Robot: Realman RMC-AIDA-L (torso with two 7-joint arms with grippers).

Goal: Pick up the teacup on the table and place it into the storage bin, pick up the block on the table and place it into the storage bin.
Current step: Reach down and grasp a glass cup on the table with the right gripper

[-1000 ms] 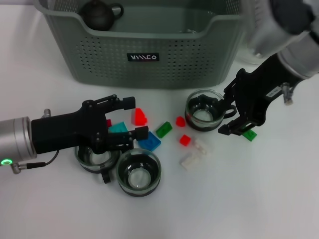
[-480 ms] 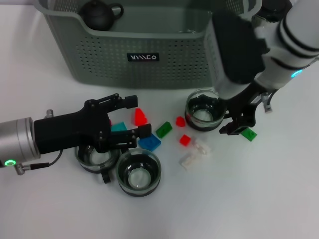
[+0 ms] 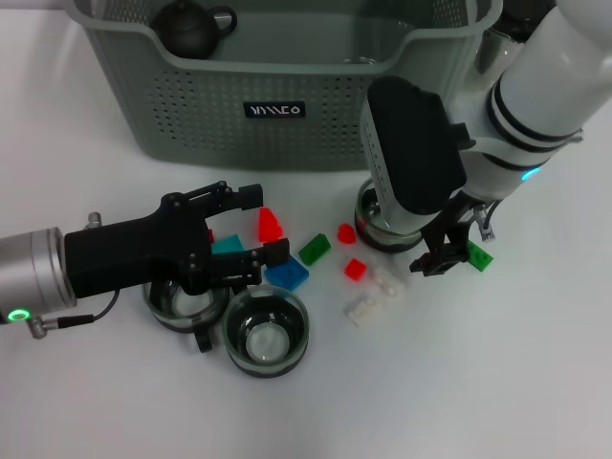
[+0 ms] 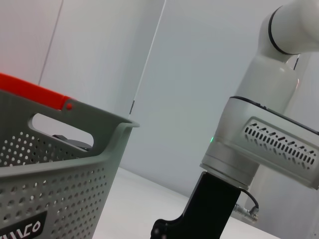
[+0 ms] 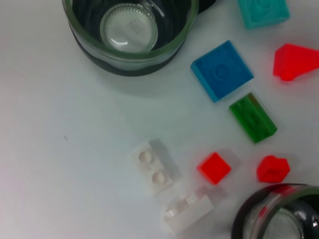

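The grey-green storage bin (image 3: 220,105) stands at the back of the head view, its wall also in the left wrist view (image 4: 50,164). Three glass teacups are on the table: one (image 3: 177,304) under my left arm, one (image 3: 266,332) in front, and one (image 3: 375,222) mostly hidden under my right arm. My left gripper (image 3: 264,224) is open, its black fingers well above a red block (image 3: 269,226). My right gripper (image 3: 430,256) hangs just right of the hidden teacup (image 5: 279,214). Blue (image 3: 287,275), green (image 3: 314,249) and white (image 3: 387,279) blocks lie between the arms.
A dark teapot (image 3: 188,27) sits inside the bin. More blocks lie around: teal (image 3: 228,246), two small red (image 3: 346,232) (image 3: 355,269), white (image 3: 363,308), green (image 3: 476,255) by the right gripper. The right wrist view shows a teacup (image 5: 130,30) and a blue block (image 5: 222,69).
My right arm has swung in over the right teacup, so its white wrist now covers most of the cup. The left gripper has not moved and stays open well above the red block.
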